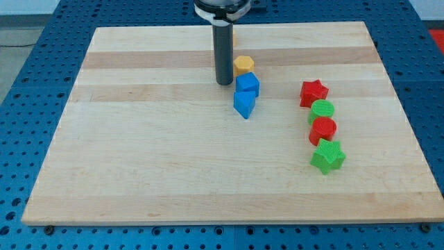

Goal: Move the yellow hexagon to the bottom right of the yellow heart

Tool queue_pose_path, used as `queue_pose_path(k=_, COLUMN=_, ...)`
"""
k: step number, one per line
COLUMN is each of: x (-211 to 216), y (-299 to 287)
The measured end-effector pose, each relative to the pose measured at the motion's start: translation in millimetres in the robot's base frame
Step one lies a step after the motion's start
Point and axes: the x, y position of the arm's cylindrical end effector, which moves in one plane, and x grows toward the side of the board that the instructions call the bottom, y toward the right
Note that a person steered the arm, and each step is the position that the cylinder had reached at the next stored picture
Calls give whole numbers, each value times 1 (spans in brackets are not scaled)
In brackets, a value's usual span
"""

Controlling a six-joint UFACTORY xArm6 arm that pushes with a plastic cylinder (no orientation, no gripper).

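Standing near the view's top centre, the dark rod comes down to the wooden board (139, 160), and its tip (223, 83) is just beside the yellow hexagon (243, 65), which lies at about two o'clock from the tip. No gripper is carried by this arm, so nothing can be said of jaws spread or closed; only the rod's end is used.

A small piece of yellow (234, 31) is seen behind the rod at the board's top edge; it is probably the yellow heart, but its shape is mostly hidden. The hexagon would then be at about six o'clock from it.

Touching the hexagon at its six o'clock is the blue cube (248, 85), with a second blue block (243, 104) under it. These two may be disturbed by a push. The red star (313, 92), green cylinder (322, 110), red cylinder (322, 129) and green star (327, 155) stand well apart at three to four o'clock.
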Motion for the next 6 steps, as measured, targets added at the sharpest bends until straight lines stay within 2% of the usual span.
queue_pose_path(k=1, x=0, y=23)
queue_pose_path(k=3, x=-37, y=45)
queue_pose_path(k=6, x=-62, y=78)
